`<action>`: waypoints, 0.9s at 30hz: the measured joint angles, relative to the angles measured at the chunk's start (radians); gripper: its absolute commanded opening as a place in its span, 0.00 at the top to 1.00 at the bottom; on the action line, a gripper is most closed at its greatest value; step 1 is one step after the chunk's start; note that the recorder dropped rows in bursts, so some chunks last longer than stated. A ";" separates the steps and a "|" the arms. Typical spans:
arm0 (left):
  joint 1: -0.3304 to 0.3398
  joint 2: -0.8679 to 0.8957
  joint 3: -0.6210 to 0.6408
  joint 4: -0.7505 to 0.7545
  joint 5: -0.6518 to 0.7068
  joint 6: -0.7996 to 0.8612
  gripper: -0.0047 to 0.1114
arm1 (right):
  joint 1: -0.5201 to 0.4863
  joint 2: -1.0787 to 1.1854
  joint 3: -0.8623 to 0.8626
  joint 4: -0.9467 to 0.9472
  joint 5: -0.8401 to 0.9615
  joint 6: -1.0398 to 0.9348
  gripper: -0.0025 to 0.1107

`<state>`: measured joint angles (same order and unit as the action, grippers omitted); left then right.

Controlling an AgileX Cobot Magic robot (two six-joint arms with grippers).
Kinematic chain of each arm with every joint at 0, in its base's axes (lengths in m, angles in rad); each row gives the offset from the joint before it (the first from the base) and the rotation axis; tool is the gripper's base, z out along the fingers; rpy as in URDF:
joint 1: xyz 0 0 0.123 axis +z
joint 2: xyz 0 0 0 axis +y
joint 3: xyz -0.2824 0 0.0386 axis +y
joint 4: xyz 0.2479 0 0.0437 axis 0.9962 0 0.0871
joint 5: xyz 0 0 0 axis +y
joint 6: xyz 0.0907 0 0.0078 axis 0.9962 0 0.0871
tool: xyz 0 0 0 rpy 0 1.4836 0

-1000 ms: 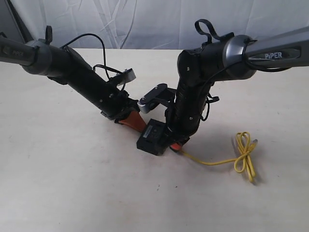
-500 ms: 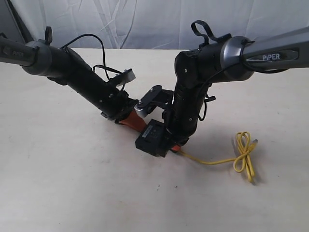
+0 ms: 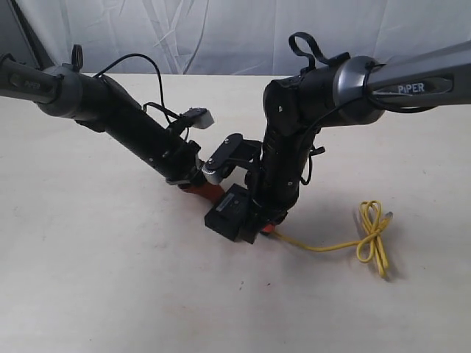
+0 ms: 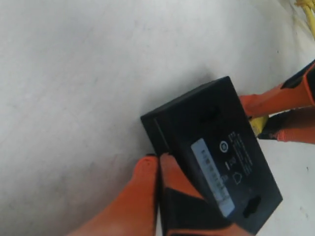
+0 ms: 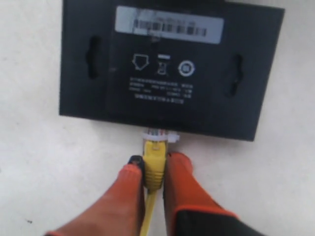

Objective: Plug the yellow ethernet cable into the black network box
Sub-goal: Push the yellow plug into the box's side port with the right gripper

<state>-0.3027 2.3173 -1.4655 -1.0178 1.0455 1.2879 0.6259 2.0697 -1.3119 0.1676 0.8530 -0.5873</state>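
The black network box (image 3: 230,209) lies flat on the table, label strip up, between both grippers. My right gripper (image 5: 154,164) is shut on the yellow boot of the yellow ethernet cable (image 5: 153,169). Its clear plug (image 5: 160,134) meets the near side of the black network box (image 5: 167,69); how far it is in is hidden. My left gripper (image 4: 158,160) is shut, and its orange fingertips (image 4: 146,169) press on the opposite side of the box (image 4: 216,147). The cable (image 3: 324,247) trails right to a looped bundle (image 3: 372,235).
The pale table (image 3: 110,279) carries only the box and the cable. Both black arms lean in over its middle, the left arm (image 3: 132,125) and the right arm (image 3: 294,132). A white curtain (image 3: 221,37) hangs behind the far edge.
The right arm has pushed a little to the left with the plug, and the box has shifted slightly left. The left arm has turned a bit, so less of its orange fingers shows.
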 measured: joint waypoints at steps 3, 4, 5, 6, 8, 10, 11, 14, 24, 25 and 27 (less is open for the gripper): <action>0.000 0.000 0.000 0.000 0.002 0.050 0.96 | 0.000 0.000 0.000 0.000 0.000 -0.002 0.99; 0.000 0.000 0.000 0.002 0.004 0.059 0.96 | 0.000 0.000 0.000 0.000 -0.003 0.005 0.99; 0.000 0.000 -0.002 0.004 0.004 0.064 0.96 | 0.000 0.000 0.000 0.000 -0.009 0.011 0.99; 0.000 0.000 -0.002 0.004 0.004 0.073 0.96 | 0.000 0.000 0.000 0.000 -0.011 0.029 0.99; 0.000 0.000 -0.002 0.005 0.004 0.093 0.96 | 0.000 0.000 0.000 0.000 -0.013 0.039 0.99; 0.000 0.000 -0.002 0.005 0.004 0.105 0.96 | 0.000 0.000 0.000 0.006 -0.024 0.043 0.99; 0.000 0.000 -0.002 0.005 0.004 0.110 0.96 | 0.000 0.000 0.000 0.011 -0.028 0.043 0.99; 0.006 0.000 -0.004 0.005 -0.015 0.126 0.96 | 0.000 0.000 0.000 0.036 -0.058 0.045 0.99; 0.010 -0.004 -0.006 0.020 0.011 0.178 0.96 | 0.000 0.000 -0.026 0.023 -0.022 0.045 0.99; 0.010 -0.005 -0.006 0.027 0.013 0.178 0.96 | 0.000 0.000 -0.033 0.020 -0.015 0.045 0.99; 0.012 -0.008 -0.006 0.038 0.021 0.182 0.96 | 0.000 0.000 -0.047 0.013 -0.004 0.045 0.99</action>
<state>-0.2905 2.3095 -1.4714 -0.9793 1.0660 1.4703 0.6259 2.0697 -1.3587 0.1802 0.8490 -0.5424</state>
